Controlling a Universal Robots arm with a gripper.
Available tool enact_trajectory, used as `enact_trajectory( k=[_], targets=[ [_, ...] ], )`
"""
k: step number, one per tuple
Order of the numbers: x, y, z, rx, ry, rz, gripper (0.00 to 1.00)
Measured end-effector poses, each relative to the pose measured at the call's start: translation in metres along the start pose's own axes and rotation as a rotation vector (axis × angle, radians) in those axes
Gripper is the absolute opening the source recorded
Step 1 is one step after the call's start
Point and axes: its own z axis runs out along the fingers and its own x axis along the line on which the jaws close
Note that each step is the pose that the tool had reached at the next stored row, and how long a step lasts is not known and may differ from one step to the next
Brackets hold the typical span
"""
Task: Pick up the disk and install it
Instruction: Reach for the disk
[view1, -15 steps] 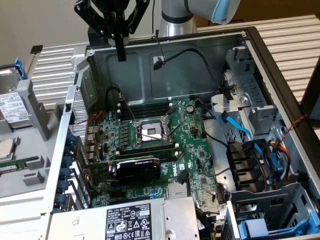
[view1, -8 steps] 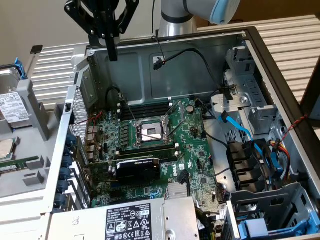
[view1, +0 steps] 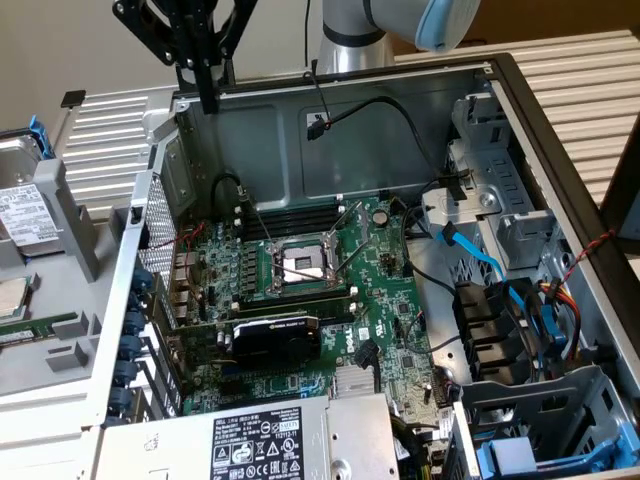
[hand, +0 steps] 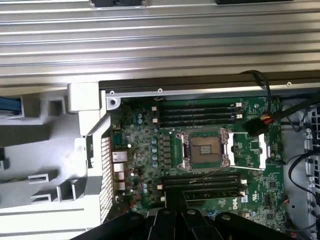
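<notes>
Nearest the exterior camera: power supply, a silver box with a black-and-white label, at the near edge of the open computer case. To the exterior view's right of it, a blue-railed drive tray sits in the near corner bay.

Next back: green motherboard, flat on the case floor. A black graphics card is plugged across it, just beyond the power supply. Past the card is the processor socket, a metal frame around a bare square of contacts. Black memory slots run in rows on its far side. A blue cable trails along the drive cages on the exterior view's right.

Outside the case, at the exterior view's left: the disk rests in a grey rack. Its white barcode label faces up and a blue rail shows at its far end. It is partly cut off by the picture's edge. A green memory stick lies in the same rack, nearer the camera.

Farthest: the gripper hangs over the far rim of the case, near the corner on the exterior view's left. Its black fingers are pressed together with nothing between them. It is well apart from the disk and touches nothing. The arm rises behind the far wall, over the ribbed table.

The wrist view looks down on the motherboard and the socket.
</notes>
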Motion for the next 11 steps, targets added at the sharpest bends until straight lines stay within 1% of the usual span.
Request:
enact_trajectory(
  k=[9,11],
  targets=[
    [0.037,-0.0021,-0.0010,0.0000,0.0001,-0.001,0.11],
    [0.044,-0.0013,-0.0012,-0.0001,-0.0003,-0.001,0.11]
  ],
)
